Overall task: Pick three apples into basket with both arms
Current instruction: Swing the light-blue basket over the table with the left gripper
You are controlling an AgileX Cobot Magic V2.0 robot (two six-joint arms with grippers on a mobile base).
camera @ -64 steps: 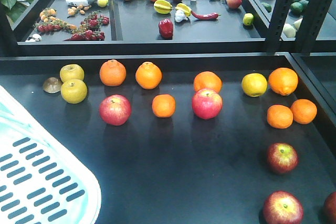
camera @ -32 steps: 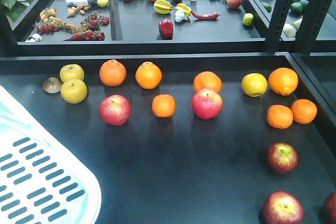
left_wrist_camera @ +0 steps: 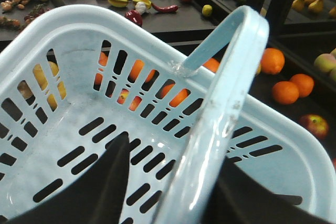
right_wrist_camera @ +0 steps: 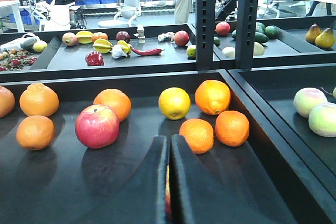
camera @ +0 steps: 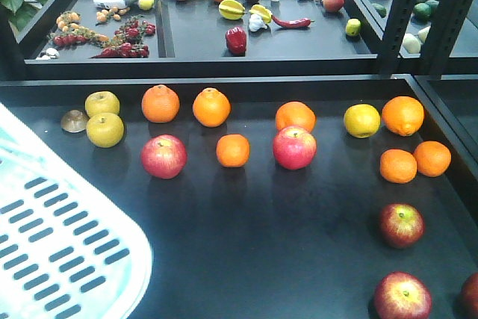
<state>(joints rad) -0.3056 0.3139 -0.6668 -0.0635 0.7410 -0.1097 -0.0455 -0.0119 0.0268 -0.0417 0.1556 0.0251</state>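
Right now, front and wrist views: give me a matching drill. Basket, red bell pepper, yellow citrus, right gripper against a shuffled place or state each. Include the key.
Things:
A. basket
B. red bell pepper
C. yellow citrus
D. right gripper

Place or state:
1. in the back tray
2. fingers pressed together
3. between two oranges in the rear row
4. lower left of the front view, nothing inside

Pairs: A-4, B-1, C-3, D-2

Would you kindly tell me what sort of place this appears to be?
Probably a robotics lab staged as a produce stand: black trays of loose apples and oranges, a plastic shopping basket, and an office chair behind.
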